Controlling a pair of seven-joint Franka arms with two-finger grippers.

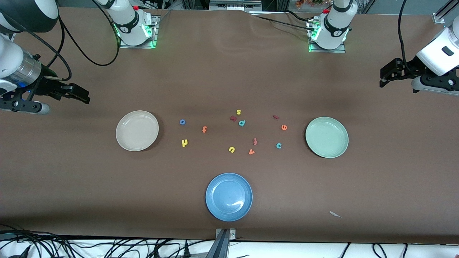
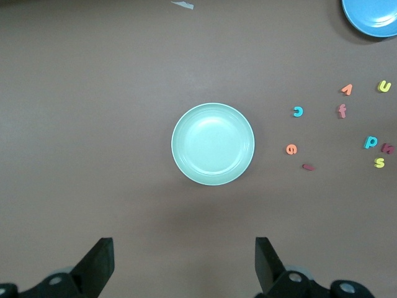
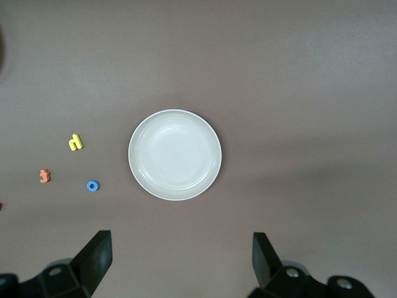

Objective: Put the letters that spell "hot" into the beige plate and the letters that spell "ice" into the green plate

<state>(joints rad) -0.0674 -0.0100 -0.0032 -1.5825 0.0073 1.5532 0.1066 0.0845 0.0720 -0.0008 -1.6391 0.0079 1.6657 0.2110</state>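
- Left end effector [image 1: 385, 77] hangs wide open above the tabletop [image 1: 229, 71], holding nothing.
- Right end effector [image 1: 80, 95] likewise wide, empty.
- Beige plate [image 1: 137, 130] and green plate [image 1: 326, 137] hold no letters.

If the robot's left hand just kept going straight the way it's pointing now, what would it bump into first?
Probably the bare table or the green plate. The left hand, open and empty, points down, and its own camera shows the plate near the middle of its view. The exact landing spot is hard to judge.
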